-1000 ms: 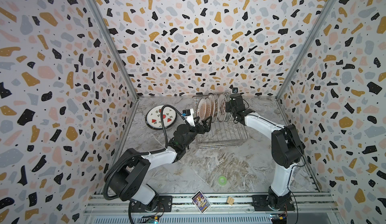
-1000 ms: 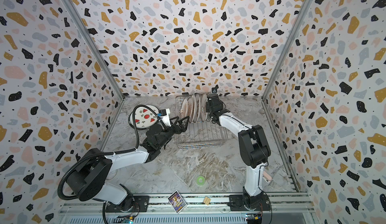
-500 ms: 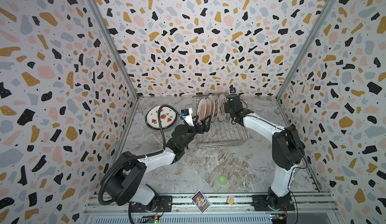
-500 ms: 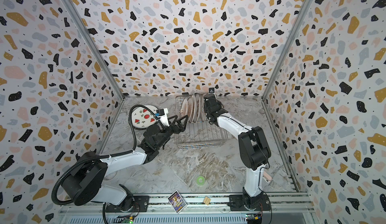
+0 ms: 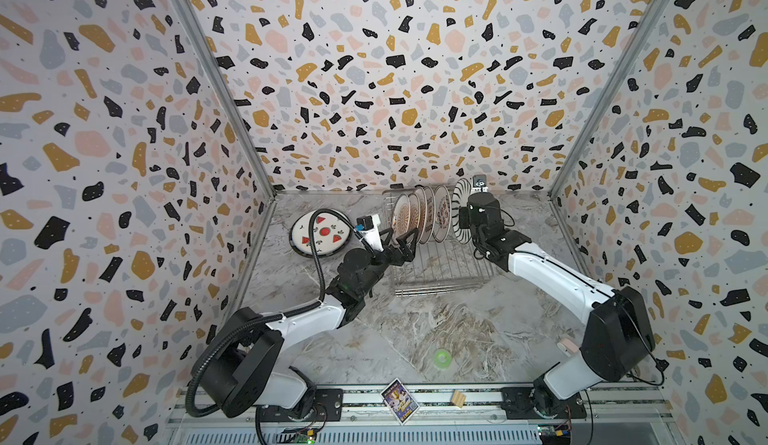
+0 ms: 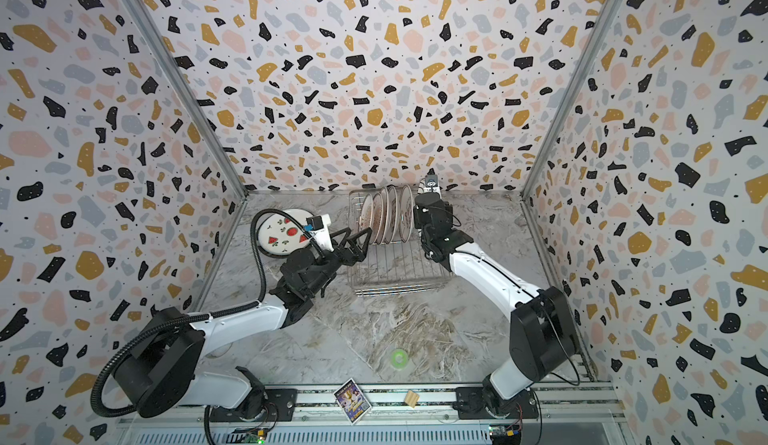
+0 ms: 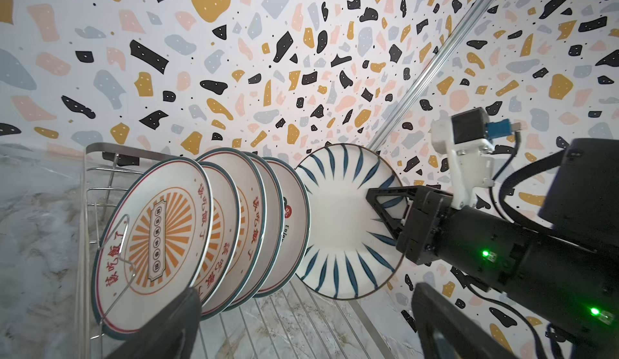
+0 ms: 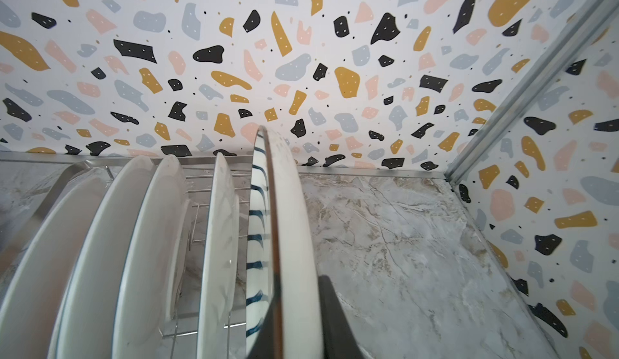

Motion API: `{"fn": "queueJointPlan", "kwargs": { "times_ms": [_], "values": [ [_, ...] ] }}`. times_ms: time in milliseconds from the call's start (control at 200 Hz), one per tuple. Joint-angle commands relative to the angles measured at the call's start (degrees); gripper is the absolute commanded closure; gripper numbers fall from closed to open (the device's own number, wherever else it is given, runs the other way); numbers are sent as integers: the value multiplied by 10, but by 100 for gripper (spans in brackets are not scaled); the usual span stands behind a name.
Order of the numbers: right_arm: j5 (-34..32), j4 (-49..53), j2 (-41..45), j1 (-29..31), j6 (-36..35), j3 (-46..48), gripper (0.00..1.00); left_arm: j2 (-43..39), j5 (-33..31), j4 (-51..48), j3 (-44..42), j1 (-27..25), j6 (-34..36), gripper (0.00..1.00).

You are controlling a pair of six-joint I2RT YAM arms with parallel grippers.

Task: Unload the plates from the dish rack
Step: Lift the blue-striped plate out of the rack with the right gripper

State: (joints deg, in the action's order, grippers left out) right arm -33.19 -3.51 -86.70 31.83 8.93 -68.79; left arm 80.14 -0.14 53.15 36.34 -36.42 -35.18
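In a top view, the left fingers (image 5: 410,242) stand spread beside the dish rack (image 5: 440,272); the other pair hides behind its arm. Left wrist view: the right fingers (image 7: 385,203) pinch the striped plate (image 7: 338,220), last of the racked plates (image 7: 160,226). Right wrist view: that plate is edge-on, the fingers cut off.

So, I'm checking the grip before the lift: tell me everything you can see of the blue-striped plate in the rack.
The blue-striped plate looks like glazed ceramic: a white face with dark blue radial strokes, a thin brown rim and a plain white back. It stands on edge, nearly upright, at the right end of the row in the dish rack, a gap apart from the next plate. The right gripper's fingers pinch its rim, one on each face. Whether its lower edge touches the wires is unclear.
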Motion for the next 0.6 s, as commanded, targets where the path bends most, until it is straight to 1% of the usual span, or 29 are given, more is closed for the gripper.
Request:
{"fn": "queueJointPlan", "kwargs": {
  "times_ms": [0, 200, 285, 355, 426, 481, 521, 591],
  "values": [
    [-24, -72, 82, 14, 3, 18, 88, -18, 27, 14, -1, -1, 12, 0],
    [-19, -81, 164, 17, 21, 87, 89, -46, 21, -12, -1, -1, 24, 0],
    [7, -99, 211, 15, 35, 130, 89, -57, 38, -13, -8, -1, 31, 1],
    [57, -111, 248, -7, 55, 165, 91, -65, 51, -12, -17, -1, 39, 0],
    [153, -106, 273, -46, 89, 185, 91, -74, 56, -8, -26, -1, 40, 0],
    [209, -111, 288, -72, 107, 200, 91, -79, 57, -9, -30, -2, 40, 0],
    [234, -117, 300, -83, 116, 213, 91, -83, 60, -10, -33, -1, 40, 1],
    [258, -130, 322, -97, 127, 237, 92, -87, 65, -9, -37, -2, 39, 0]
  ]
}}
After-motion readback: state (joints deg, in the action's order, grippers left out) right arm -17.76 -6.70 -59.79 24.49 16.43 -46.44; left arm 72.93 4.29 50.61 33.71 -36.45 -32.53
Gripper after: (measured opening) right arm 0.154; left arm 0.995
